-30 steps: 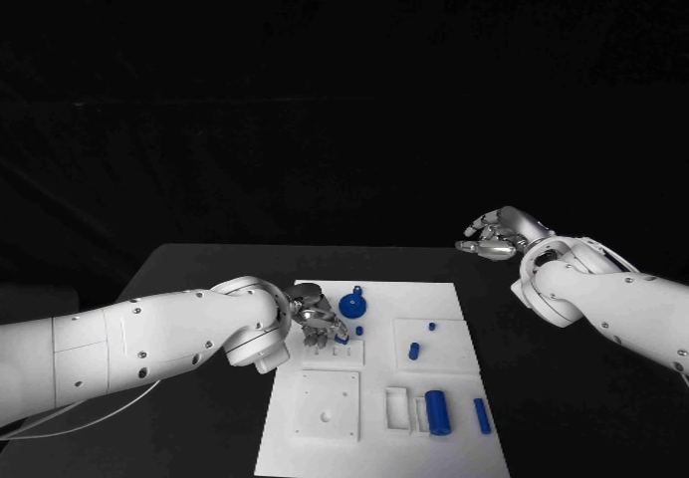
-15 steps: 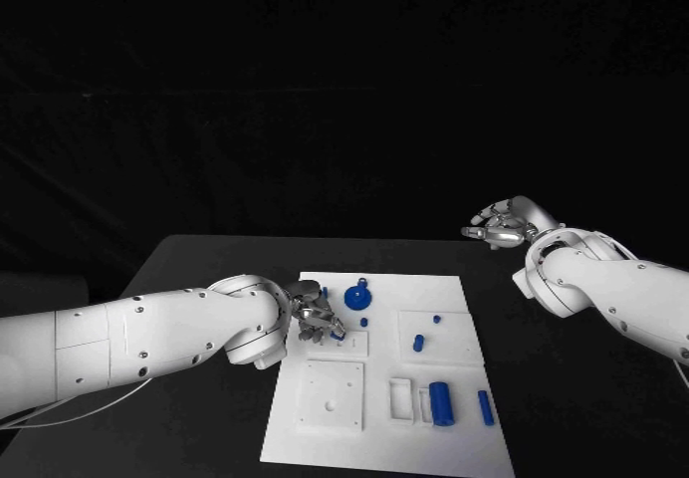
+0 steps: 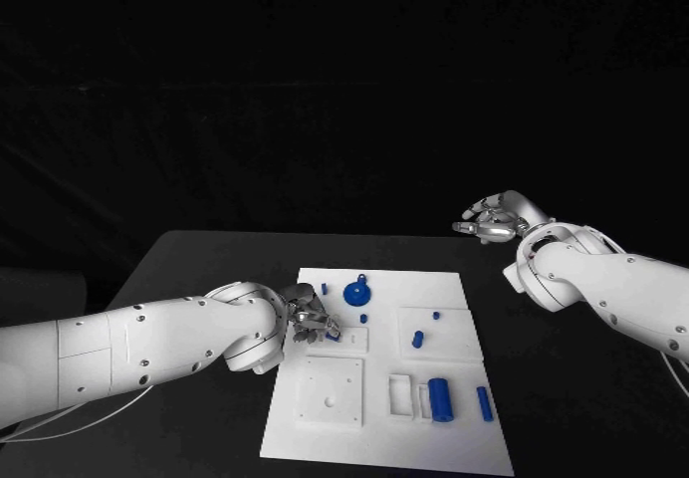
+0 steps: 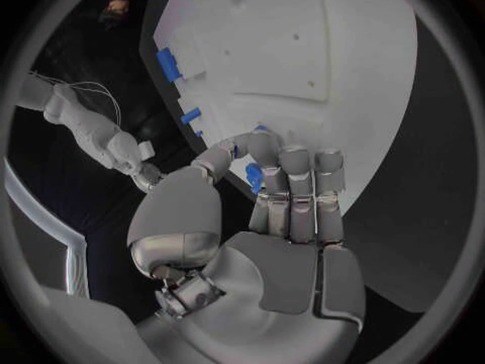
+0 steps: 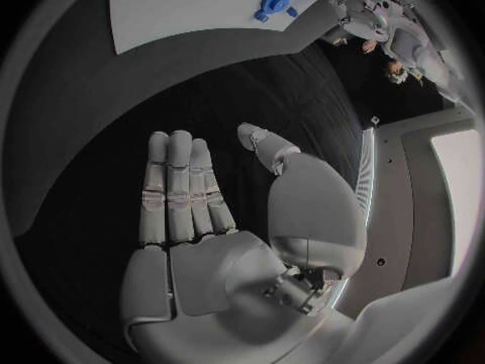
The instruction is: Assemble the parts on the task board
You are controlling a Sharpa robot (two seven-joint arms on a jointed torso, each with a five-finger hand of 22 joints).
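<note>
With my left hand (image 3: 308, 321) pinching a small blue part (image 4: 253, 172) over the white board (image 3: 445, 428), I judge seating it comes next; right hand (image 3: 491, 221) hovers empty, fingers spread.

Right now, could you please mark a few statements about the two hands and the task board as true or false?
1. The right hand is empty, raised beyond the table's far right edge. True.
2. The left hand rests on bare table, away from the task board. False: it is over the board's left side, fingers on a small blue part.
3. A large blue cylinder lies near the board's near right corner. True.
4. The round blue part sits on the board's near edge. False: it lies near the far edge.
</note>
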